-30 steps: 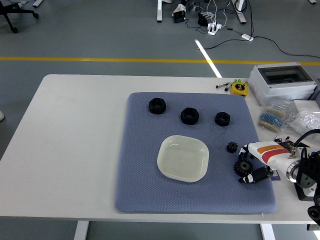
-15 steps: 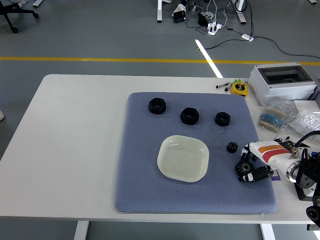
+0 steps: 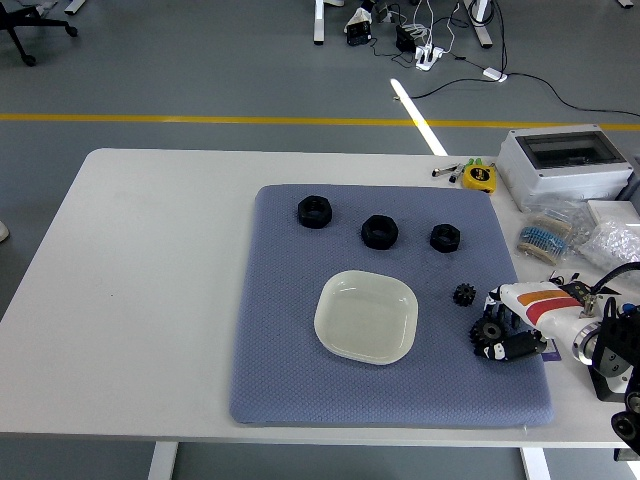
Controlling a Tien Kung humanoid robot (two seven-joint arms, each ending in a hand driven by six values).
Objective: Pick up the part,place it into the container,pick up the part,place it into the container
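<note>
Near the mat's (image 3: 280, 390) right edge, the right hand (image 3: 505, 335) has its fingers curled around a black gear (image 3: 489, 333), so the first pick looks underway. The next move calls for lifting it clear and carrying it left to the empty container (image 3: 366, 316) mid-mat. A second small gear (image 3: 463, 294) lies just beyond; three black nuts (image 3: 379, 231) line the far side.

Right hand (image 3: 510, 335): white glossy shell on back, orange and dark red stripes across it. Fingers (image 3: 515, 347) black, segmented, white patch near one tip. Small purple bit shows by the fingers. Wrist: silver-white cylindrical joint. Forearm (image 3: 620, 355) black, blocky, round black fittings at lower end. Thin black cable loops over wrist from right. Small dark connector atop white shell.
</note>
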